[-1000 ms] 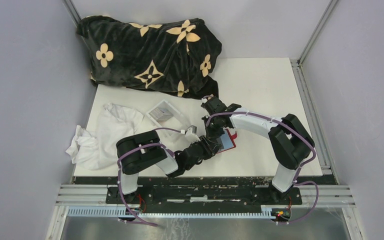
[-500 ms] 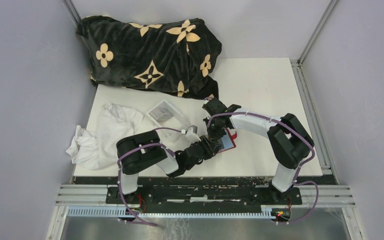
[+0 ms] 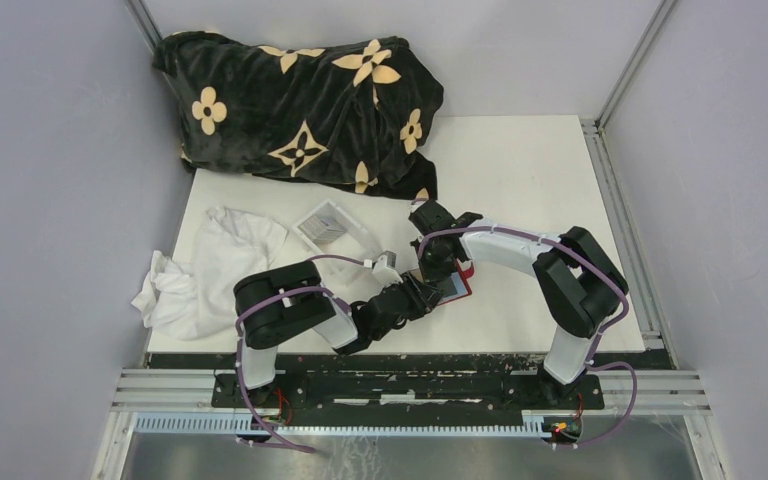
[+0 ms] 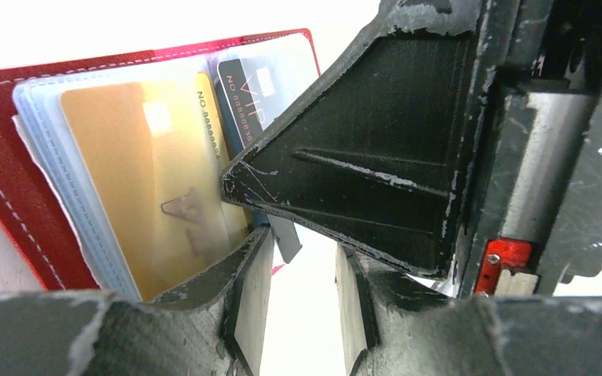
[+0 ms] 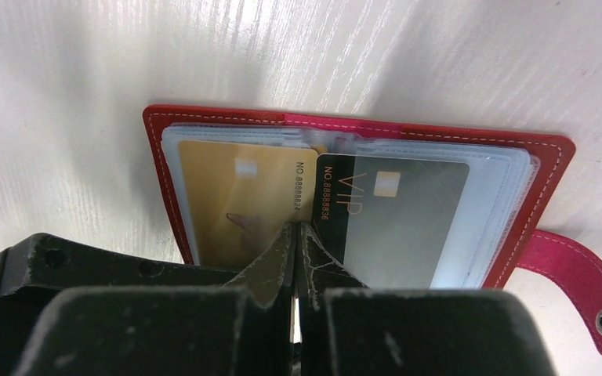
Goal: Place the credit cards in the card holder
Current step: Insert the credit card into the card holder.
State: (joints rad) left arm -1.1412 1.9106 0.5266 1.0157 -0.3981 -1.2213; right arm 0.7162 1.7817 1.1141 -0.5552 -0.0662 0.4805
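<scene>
Now underway: seating of the grey card point(image 5: 407, 211) in the wallet point(image 5: 553, 160) is judged to be the step in hand; its outer part is dulled by a clear sleeve point(image 5: 505, 211), its end by the fold is bare
Wallet: laid open and flat on the table point(image 5: 125, 63), tab point(image 5: 572, 274) thrown out to one side; the pages are thus turned up for loading
Gold card point(image 5: 235, 196): lodged in the other page; judged done
Right gripper point(image 5: 295, 235): fingers pressed together, nothing between them; the joined tip is set at the grey card's corner by the fold, likely to serve as a pusher
Left gripper point(image 4: 302, 262): jaws apart, nothing clamped; one finger is set at the wallet's edge, probably to stop it sliding under the push; contact cannot be told
</scene>
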